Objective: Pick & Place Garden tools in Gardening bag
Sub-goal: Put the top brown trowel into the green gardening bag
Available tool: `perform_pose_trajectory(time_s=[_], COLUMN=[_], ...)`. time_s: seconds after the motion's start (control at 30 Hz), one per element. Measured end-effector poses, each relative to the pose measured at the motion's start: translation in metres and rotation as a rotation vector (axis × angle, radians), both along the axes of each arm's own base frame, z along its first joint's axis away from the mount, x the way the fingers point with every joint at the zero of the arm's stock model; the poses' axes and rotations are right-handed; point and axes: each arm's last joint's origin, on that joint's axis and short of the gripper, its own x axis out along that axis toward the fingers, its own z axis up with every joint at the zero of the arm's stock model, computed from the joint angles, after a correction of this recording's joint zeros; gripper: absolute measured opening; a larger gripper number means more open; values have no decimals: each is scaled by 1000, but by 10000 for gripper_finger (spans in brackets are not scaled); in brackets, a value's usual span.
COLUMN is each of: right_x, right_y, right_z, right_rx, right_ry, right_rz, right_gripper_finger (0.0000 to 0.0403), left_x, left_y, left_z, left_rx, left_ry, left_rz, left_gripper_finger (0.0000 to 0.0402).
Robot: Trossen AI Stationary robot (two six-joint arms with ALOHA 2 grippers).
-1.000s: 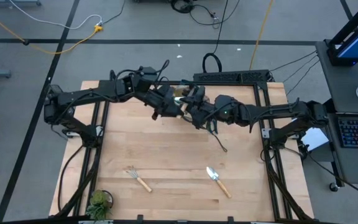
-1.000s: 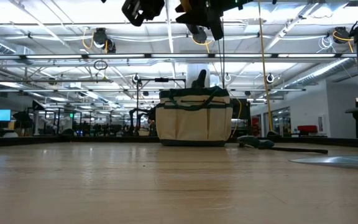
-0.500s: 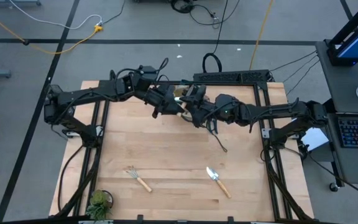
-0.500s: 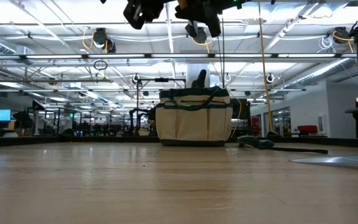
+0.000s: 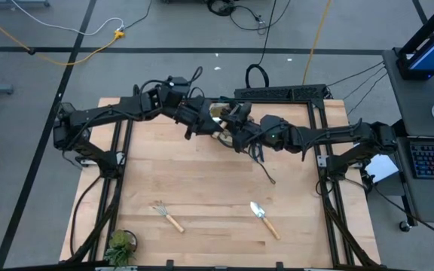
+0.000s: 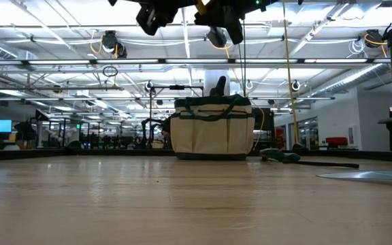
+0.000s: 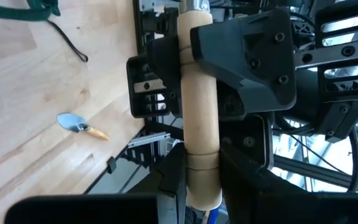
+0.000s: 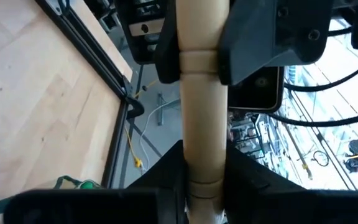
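Both grippers [image 5: 215,126] grip one wooden handle [image 7: 199,112] above the bag [image 6: 211,129].

Wooden handle [image 7: 201,118] metal end cut off by left wrist view edge; tool type unreadable. Gardening bag [image 5: 218,114] mostly hidden under both arms in high view. Trowel [image 6: 367,175] cut off by low view edge.
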Motion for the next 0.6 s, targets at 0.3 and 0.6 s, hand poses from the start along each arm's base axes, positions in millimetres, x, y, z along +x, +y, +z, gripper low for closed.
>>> perform_pose_trajectory(time_s=[0.3,0.6], right_x=[0,-2], right_y=[0,-5], right_z=[-2,-7], right_rx=[83,102], right_ry=[-13,22], right_rz=[-3,-67], right_gripper_finger=[58,58], left_x=[-2,-9], left_y=[8,23], left_z=[1,3], left_rx=[103,254], left_ry=[-30,-81], left_rz=[13,10], left_gripper_finger=[175,232])
